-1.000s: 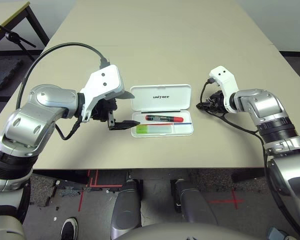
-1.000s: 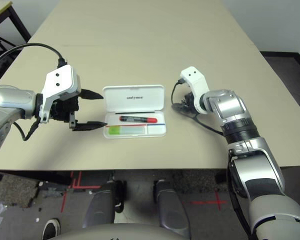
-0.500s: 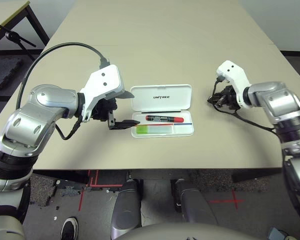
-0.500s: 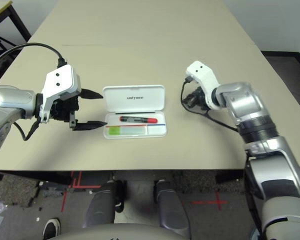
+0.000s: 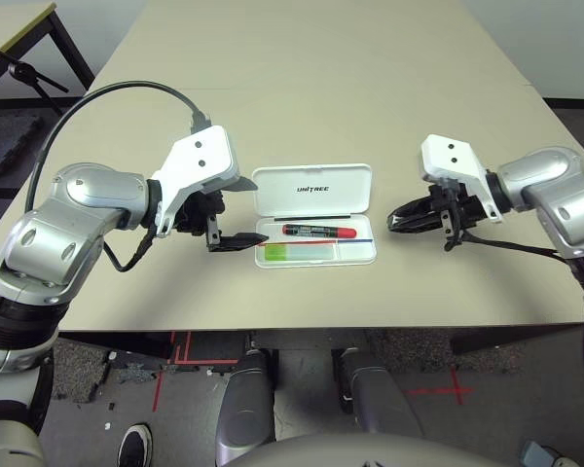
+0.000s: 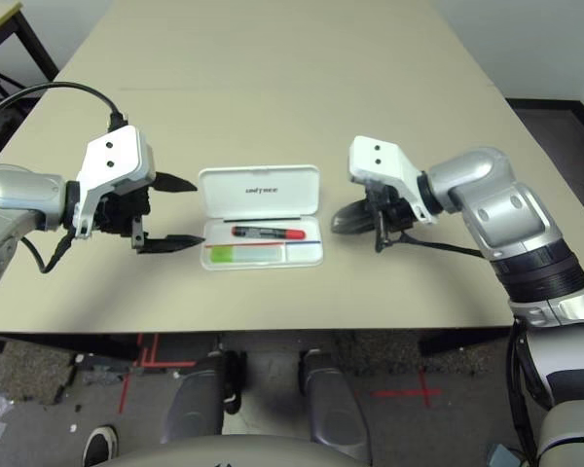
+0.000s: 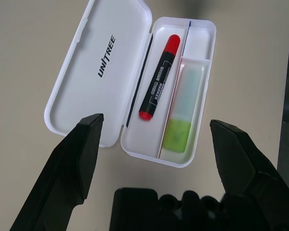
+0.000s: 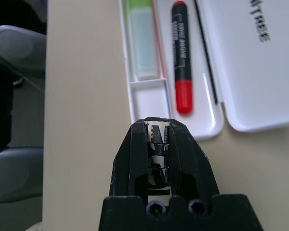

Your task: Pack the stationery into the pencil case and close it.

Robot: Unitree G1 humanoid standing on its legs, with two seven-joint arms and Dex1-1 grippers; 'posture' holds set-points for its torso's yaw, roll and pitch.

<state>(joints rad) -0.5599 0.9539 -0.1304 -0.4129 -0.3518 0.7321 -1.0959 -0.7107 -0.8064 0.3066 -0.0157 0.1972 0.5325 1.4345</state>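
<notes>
The white pencil case (image 5: pixel 273 201) lies open at mid-table, its lid printed UNITREE laid flat on the far side. In its tray lie the black marker with a red end (image 5: pixel 318 232) and the lime-green block (image 5: pixel 297 252). My left gripper (image 6: pixel 199 212) stands open just left of the case, one finger near each left corner. My right gripper (image 5: pixel 394 218) points at the case's right end, a short gap away. It is shut on a tiny black-and-silver clip-like piece (image 8: pixel 156 154), which is wedged between the fingers in the right wrist view.
Bare beige table (image 5: pixel 311 88) stretches beyond the case. The near table edge (image 5: pixel 311 326) runs close below the case. A black cable (image 5: pixel 127 92) loops over my left arm. Another desk (image 5: pixel 19 19) stands at the far left.
My right gripper has closed, risen and turned so its fingers point at the case's right end. The left arm and case have stayed put.
</notes>
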